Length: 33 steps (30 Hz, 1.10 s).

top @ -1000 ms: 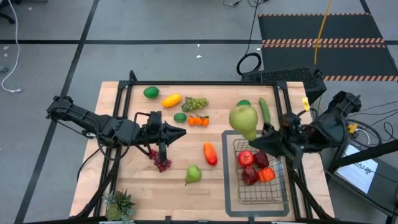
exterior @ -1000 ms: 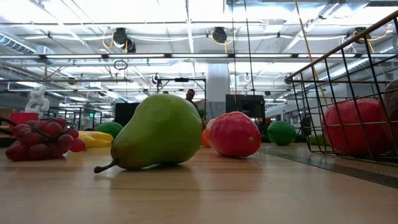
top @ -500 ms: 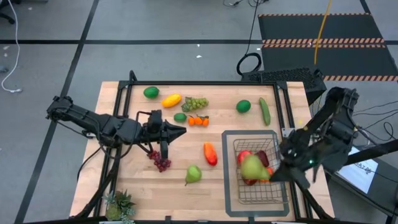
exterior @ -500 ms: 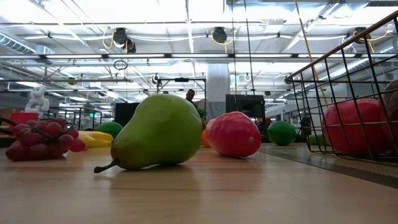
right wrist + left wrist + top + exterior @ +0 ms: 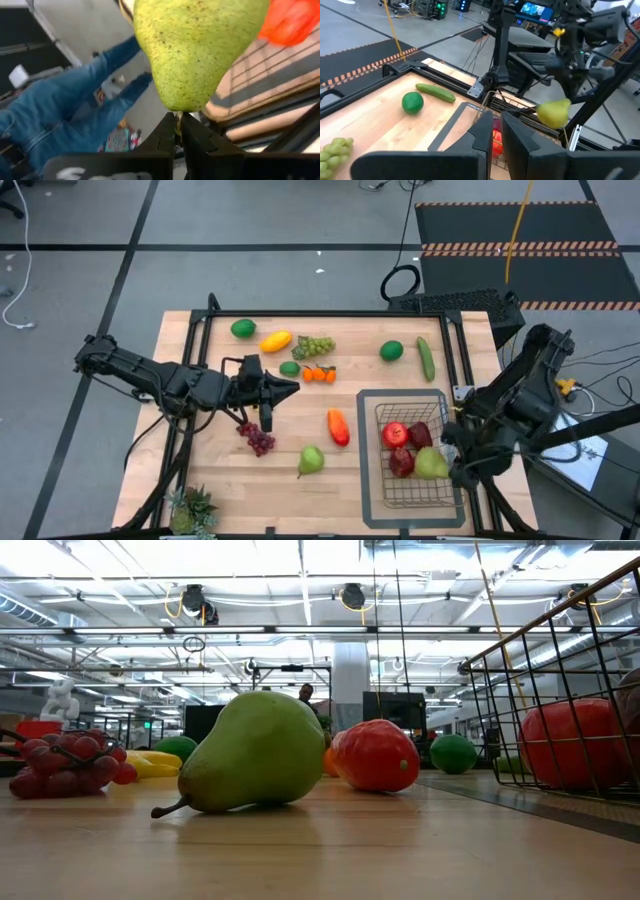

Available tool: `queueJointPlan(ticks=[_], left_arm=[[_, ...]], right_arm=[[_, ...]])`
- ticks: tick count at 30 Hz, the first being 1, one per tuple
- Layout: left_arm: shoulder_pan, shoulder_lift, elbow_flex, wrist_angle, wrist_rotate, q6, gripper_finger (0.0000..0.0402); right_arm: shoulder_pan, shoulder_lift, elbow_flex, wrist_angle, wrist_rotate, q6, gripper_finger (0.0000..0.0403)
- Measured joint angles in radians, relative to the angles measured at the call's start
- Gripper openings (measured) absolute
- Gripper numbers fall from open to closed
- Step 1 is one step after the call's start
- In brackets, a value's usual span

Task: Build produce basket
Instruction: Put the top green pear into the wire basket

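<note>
My right gripper (image 5: 178,131) is shut on a green pear (image 5: 195,50) and holds it over the near right part of the wire basket (image 5: 380,480). In the left wrist view that pear (image 5: 554,112) hangs just above the basket's rim. Inside lie red fruits (image 5: 395,433) and an orange one. My left gripper (image 5: 290,392) hovers shut and empty over the table's middle left. A second green pear (image 5: 311,460) lies on its side on the table. My right gripper pinches the pear's thin stem (image 5: 178,117) between its two fingertips (image 5: 166,131). The fingers slant down from the table's right side. The pear hangs below them, fat end away from the fingers, over the fruit in the basket; whether it touches that fruit I cannot tell.
Loose on the table: red grapes (image 5: 258,438), a red fruit (image 5: 338,426), small oranges (image 5: 318,374), green grapes (image 5: 315,345), a yellow fruit (image 5: 275,341), round green fruits (image 5: 391,351), a cucumber (image 5: 426,358). A potted plant (image 5: 192,508) stands near left. A person's legs (image 5: 60,115) show beyond the table.
My right gripper has carried the pear from above the basket's far left corner toward the table's near right and down, to just over the basket's near right part. Its wrist has tipped from about level to slanting down. It has stayed shut on the stem.
</note>
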State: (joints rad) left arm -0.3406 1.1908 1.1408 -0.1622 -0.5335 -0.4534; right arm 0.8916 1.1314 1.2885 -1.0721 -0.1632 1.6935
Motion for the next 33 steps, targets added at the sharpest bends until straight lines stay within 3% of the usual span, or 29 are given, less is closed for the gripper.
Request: queueJointPlan(ticks=[7,17,25,28,33], left_arm=[[0.0,0.0,0.0,-0.008,-0.01,-0.001,0.0037],[0.0,0.0,0.0,-0.008,-0.013,-0.005,0.0037],[0.0,0.0,0.0,-0.007,-0.016,-0.002,0.0037],[0.0,0.0,0.0,-0.007,-0.016,-0.002,0.0037],[0.0,0.0,0.0,-0.007,-0.016,-0.001,0.0037]], right_arm=[[-0.061,0.036,-0.187,0.259,-0.155,-0.016,0.0008],[-0.134,0.036,-0.391,0.566,-0.19,-0.022,0.0009],[-0.16,0.036,-0.46,0.641,-0.205,-0.03,0.0011],[-0.165,0.036,-0.465,0.642,-0.201,-0.033,0.0029],[-0.179,0.036,-0.467,0.647,-0.196,-0.04,0.0091]])
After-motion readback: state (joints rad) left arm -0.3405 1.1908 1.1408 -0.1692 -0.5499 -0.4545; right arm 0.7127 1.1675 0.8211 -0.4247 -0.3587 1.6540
